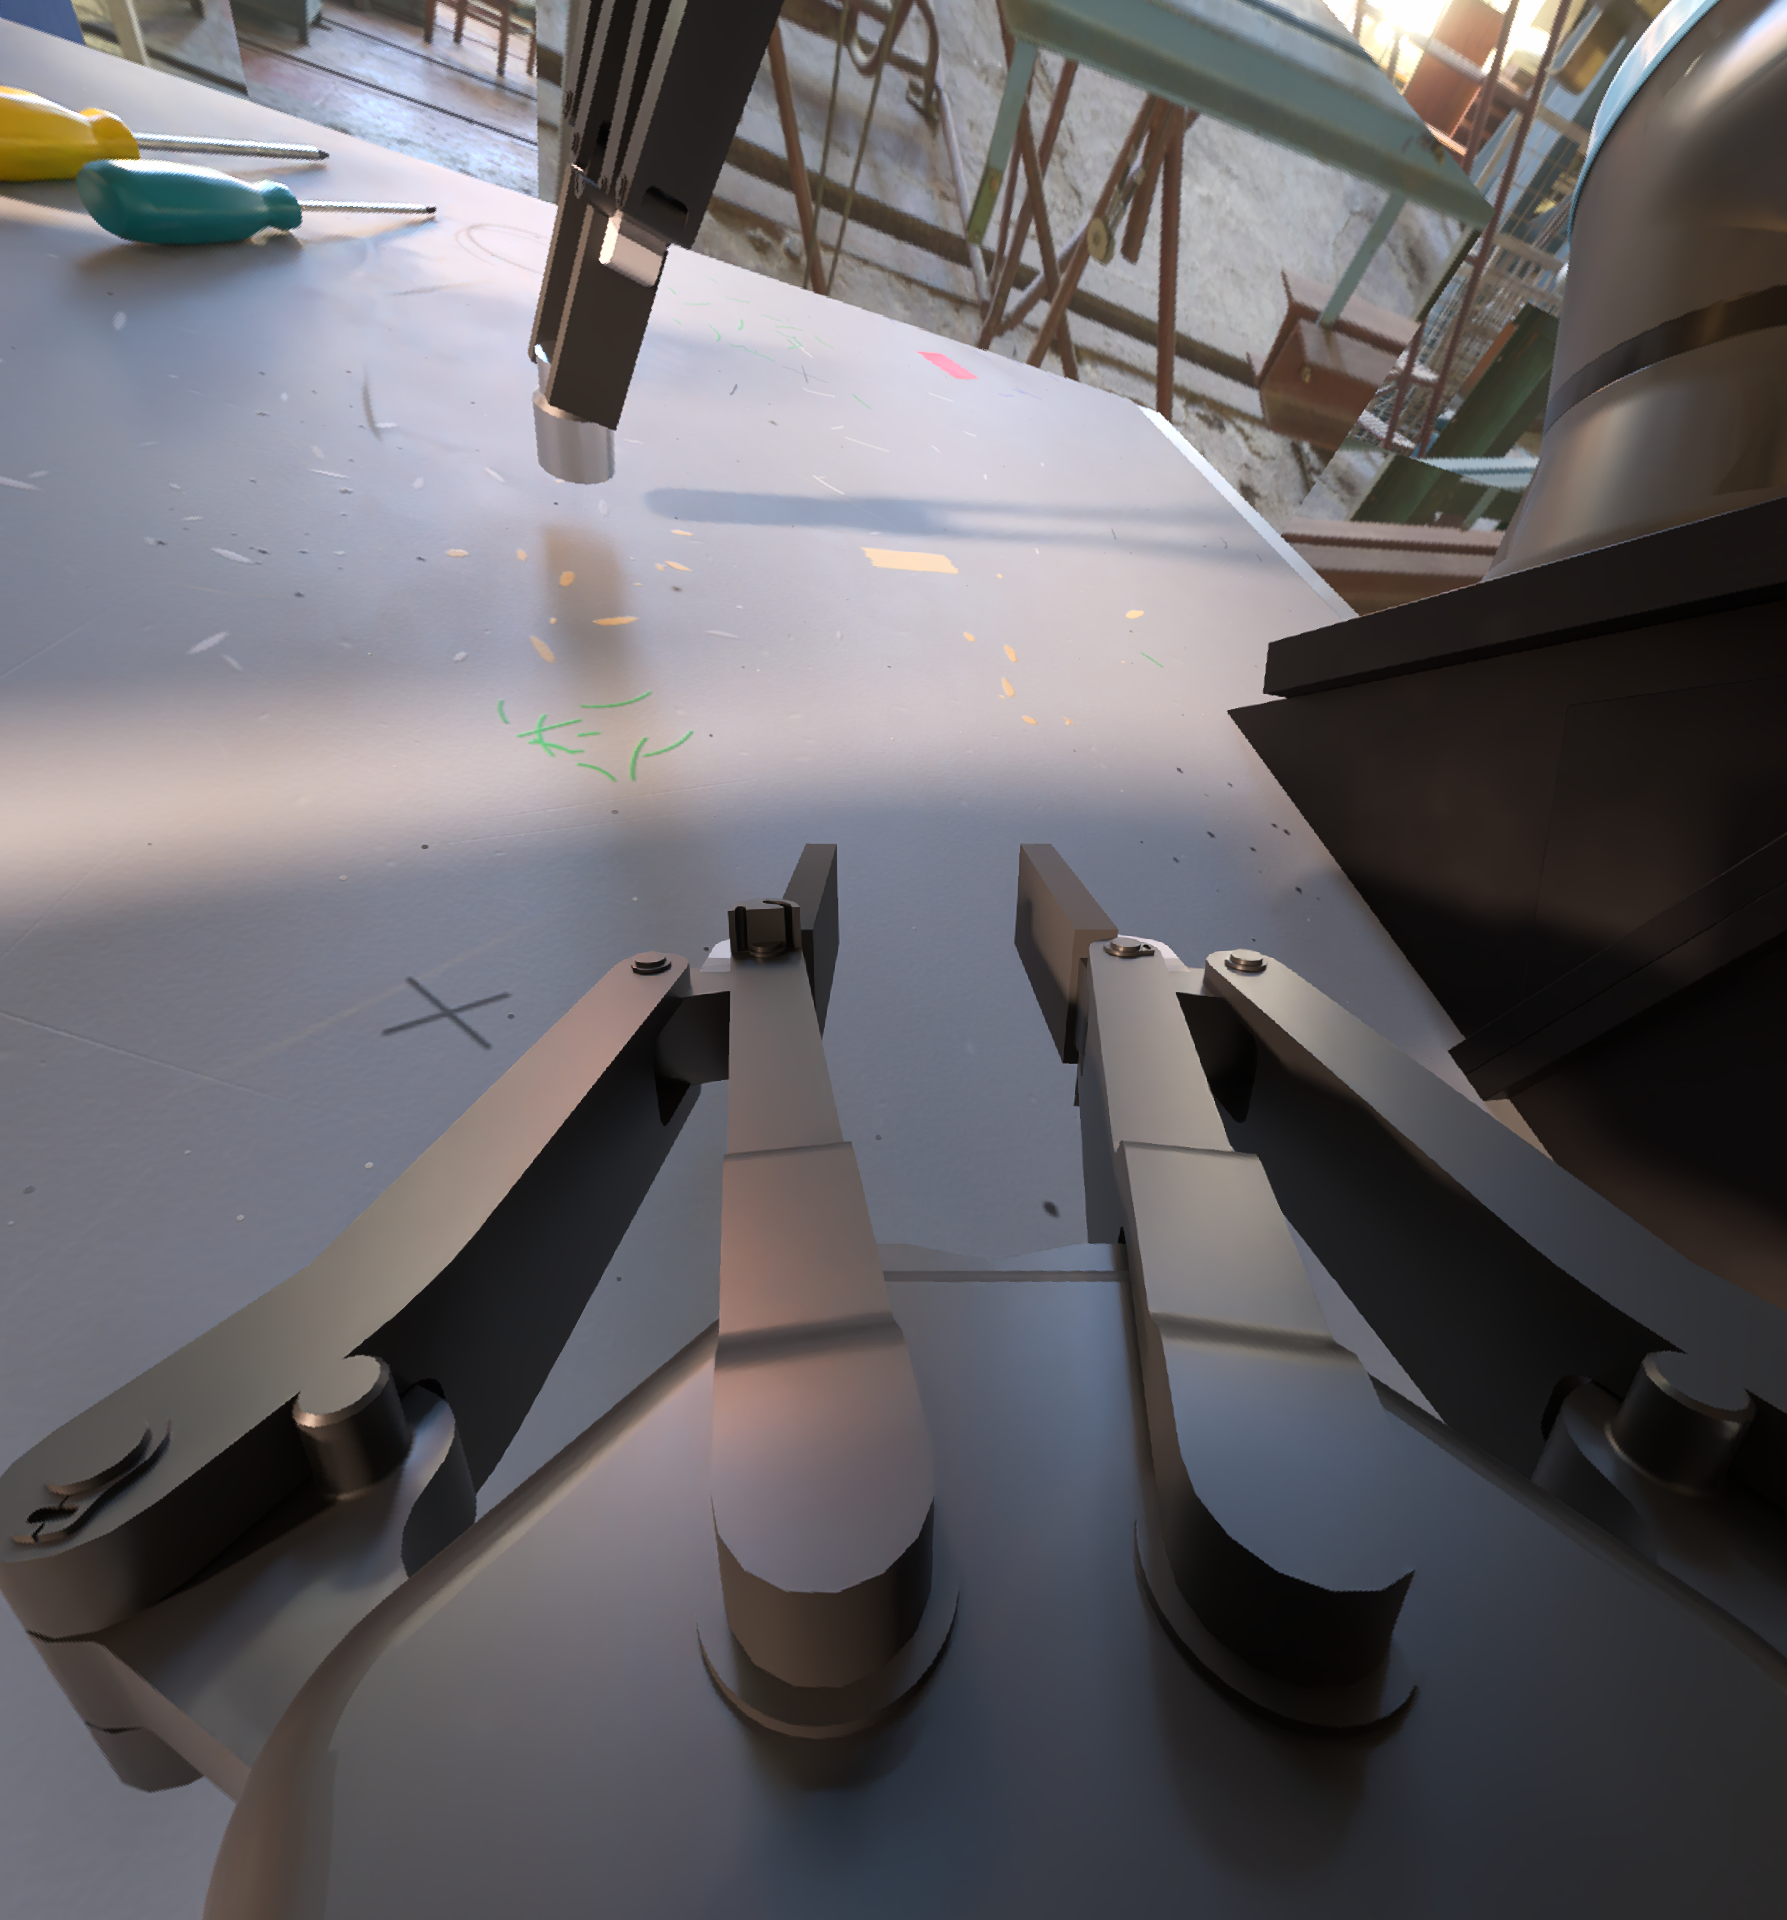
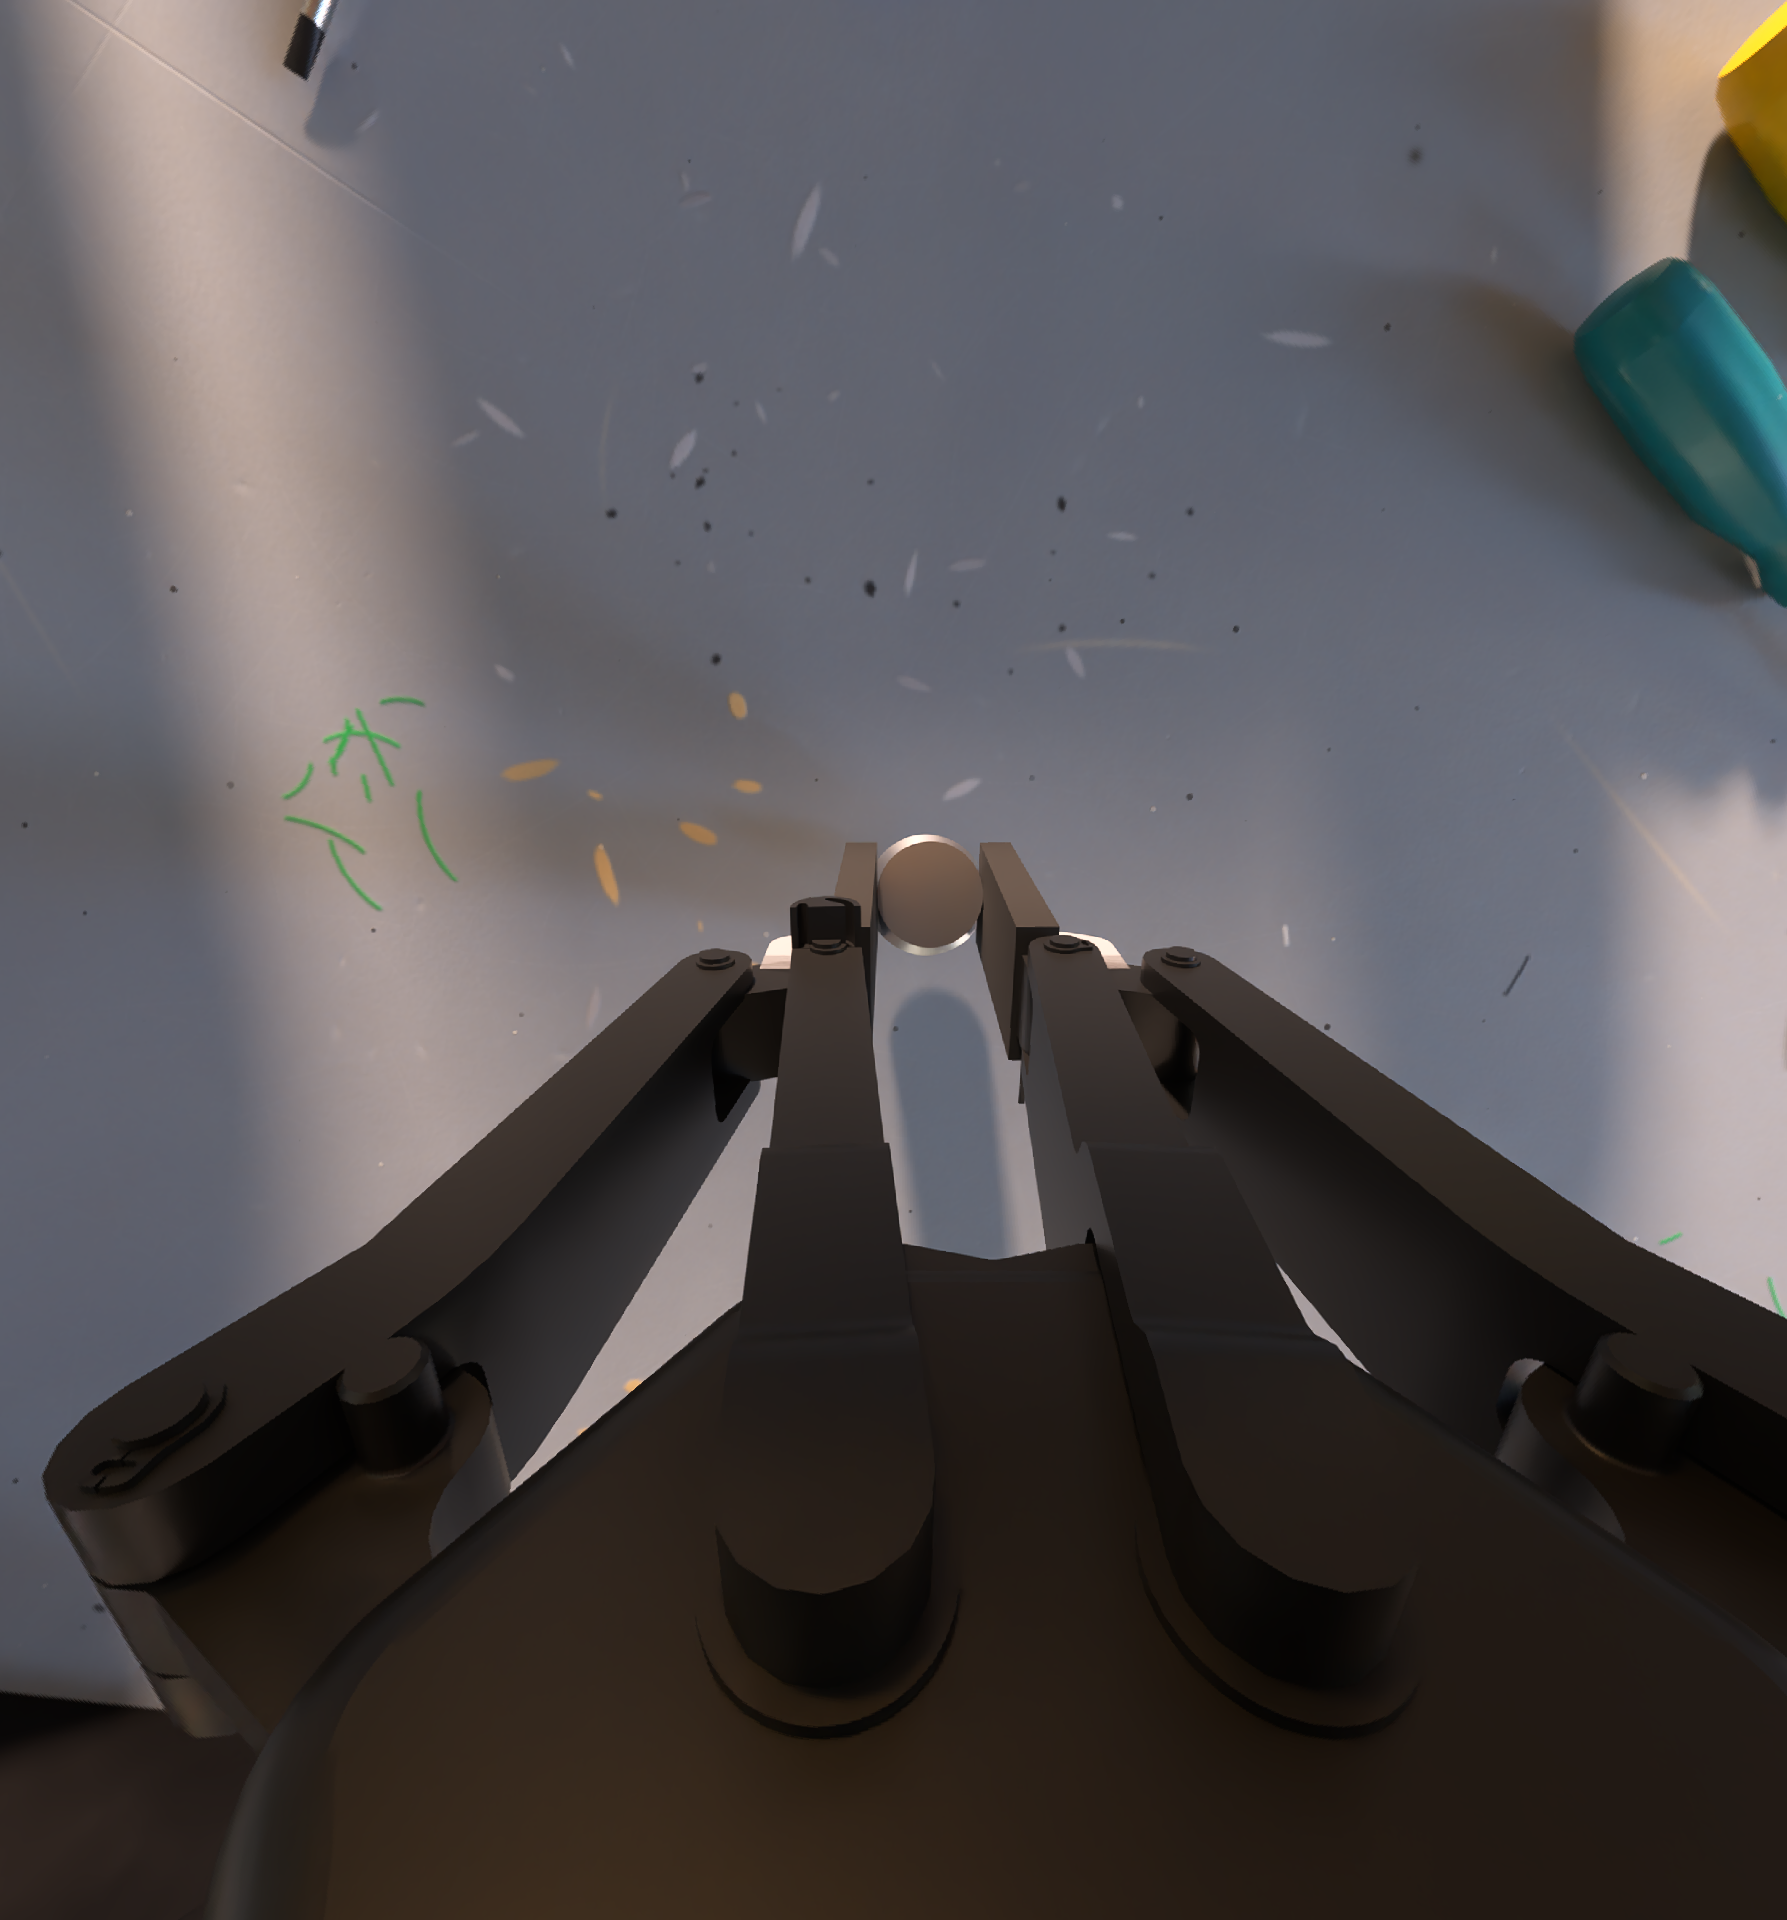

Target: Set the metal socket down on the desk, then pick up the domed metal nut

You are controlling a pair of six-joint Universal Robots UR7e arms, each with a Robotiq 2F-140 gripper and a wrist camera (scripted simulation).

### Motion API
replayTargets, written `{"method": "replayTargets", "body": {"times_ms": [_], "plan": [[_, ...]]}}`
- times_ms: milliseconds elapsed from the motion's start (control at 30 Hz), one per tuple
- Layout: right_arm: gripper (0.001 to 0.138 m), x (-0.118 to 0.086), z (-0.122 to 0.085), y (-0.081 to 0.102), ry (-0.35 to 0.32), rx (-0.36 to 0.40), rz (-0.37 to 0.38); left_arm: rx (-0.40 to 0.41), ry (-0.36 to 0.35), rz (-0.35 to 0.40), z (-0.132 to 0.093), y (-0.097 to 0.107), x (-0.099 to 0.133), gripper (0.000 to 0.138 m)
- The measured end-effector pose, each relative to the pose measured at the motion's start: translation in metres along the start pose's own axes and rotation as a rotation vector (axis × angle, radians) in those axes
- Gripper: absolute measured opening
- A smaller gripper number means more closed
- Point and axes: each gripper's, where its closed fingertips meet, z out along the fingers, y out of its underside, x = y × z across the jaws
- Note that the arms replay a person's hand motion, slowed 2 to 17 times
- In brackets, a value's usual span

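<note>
Right end effector [image 2: 927, 883] around metal socket [image 2: 926, 891]; airborne only from left wrist [image 1: 574, 449]

Low warm sun from top right w/ glare, long soft shadows across desk [image 1: 245, 623], sharp focus, wide-angle edge stretch

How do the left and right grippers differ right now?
The right gripper is shut on the metal socket, held clear above the desk; the left gripper is open and empty. The right's jaws point steeply down at the desk; the left's lie low along it. Both are the same dark two-finger type.
</note>
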Motion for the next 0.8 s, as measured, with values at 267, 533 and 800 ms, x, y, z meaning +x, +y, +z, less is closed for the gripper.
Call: {"method": "replayTargets", "body": {"times_ms": [267, 533, 800], "plan": [[0.026, 0.005, 0.006, -0.006, 0.014, 0.015, -0.005, -0.001, 0.002, -0.004, 0.0, 0.0, 0.0, 0.047], [0.026, 0.005, 0.016, -0.003, 0.003, -0.042, -0.008, 0.001, 0.003, -0.006, -0.001, 0.0, 0.0, 0.047], [0.054, 0.01, 0.021, -0.001, 0.009, -0.107, 0.0, 0.005, 0.001, -0.009, -0.002, 0.0, -0.001, 0.047]]}}
